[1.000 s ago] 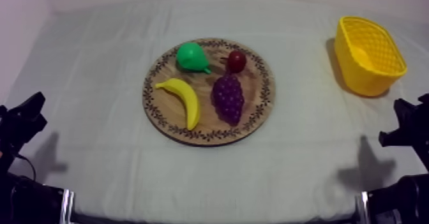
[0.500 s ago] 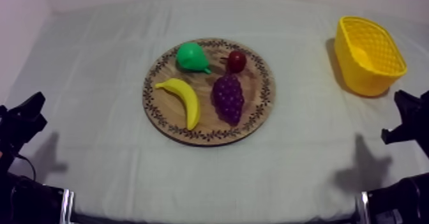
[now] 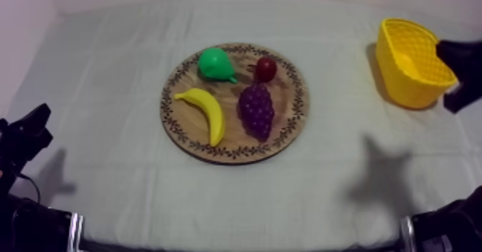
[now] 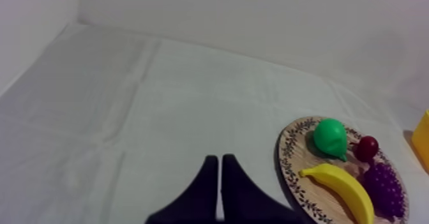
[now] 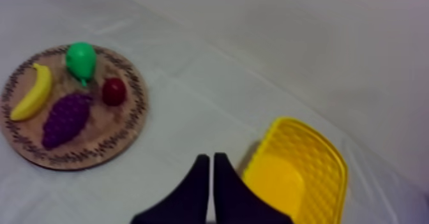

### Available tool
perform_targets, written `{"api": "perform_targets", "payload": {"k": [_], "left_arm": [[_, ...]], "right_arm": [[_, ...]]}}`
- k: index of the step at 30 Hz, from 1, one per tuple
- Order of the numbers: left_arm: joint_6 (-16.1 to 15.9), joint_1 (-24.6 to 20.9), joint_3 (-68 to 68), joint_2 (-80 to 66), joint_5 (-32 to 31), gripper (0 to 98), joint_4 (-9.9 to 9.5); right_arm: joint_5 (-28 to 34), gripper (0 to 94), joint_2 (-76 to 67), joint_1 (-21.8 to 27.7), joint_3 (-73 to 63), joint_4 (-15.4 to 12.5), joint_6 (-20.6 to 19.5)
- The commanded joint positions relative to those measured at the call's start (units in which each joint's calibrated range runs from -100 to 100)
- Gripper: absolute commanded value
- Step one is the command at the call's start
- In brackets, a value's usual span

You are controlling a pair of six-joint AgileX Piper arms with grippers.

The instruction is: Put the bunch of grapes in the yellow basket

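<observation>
The purple bunch of grapes (image 3: pixel 256 110) lies on the right half of the round wooden board (image 3: pixel 297 101), mid-table. The yellow basket (image 3: pixel 414 61) stands at the far right with nothing showing inside it. My right gripper (image 3: pixel 459 68) hangs just right of the basket; in the right wrist view its fingers lie together as a narrow wedge (image 5: pixel 211 157) beside the basket (image 5: pixel 300 175), far from the grapes (image 5: pixel 66 119). My left gripper (image 3: pixel 29 134) rests low at the left. Its fingers (image 4: pixel 219 157) are shut on nothing, well short of the board (image 4: pixel 292 155) and grapes (image 4: pixel 385 188).
On the board with the grapes lie a banana (image 3: pixel 204 113), a green pear (image 3: pixel 215 64) and a small red fruit (image 3: pixel 266 69). Bare cloth runs between the board and the basket and all round the board.
My right arm has swung up from the lower right edge to beside the basket, and its shadow has shifted on the cloth. The left arm and the fruit have not moved.
</observation>
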Motion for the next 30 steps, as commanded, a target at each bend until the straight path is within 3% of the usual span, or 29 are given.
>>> {"api": "perform_targets", "payload": {"k": [1, 12, 26, 30], "left_arm": [[-0.01, 0.00, -0.03, 0.00, -0.03, 0.1, 0.00], [-0.01, 0.00, -0.03, 0.00, -0.03, 0.1, 0.00], [-0.01, 0.00, -0.03, 0.00, -0.03, 0.1, 0.00], [-0.01, 0.00, -0.03, 0.00, -0.03, 0.1, 0.00]], "right_arm": [[3.56, 0.6, 10.97, -3.85, -14.21, -0.30, -0.23], [23.29, 0.6, 34.24, -12.04, -47.30, -2.05, -3.99], [50.15, 0.3, 55.88, -19.43, -77.24, 2.70, -18.67], [55.17, 0.3, 60.45, -20.66, -81.52, 4.07, -21.78]]}}
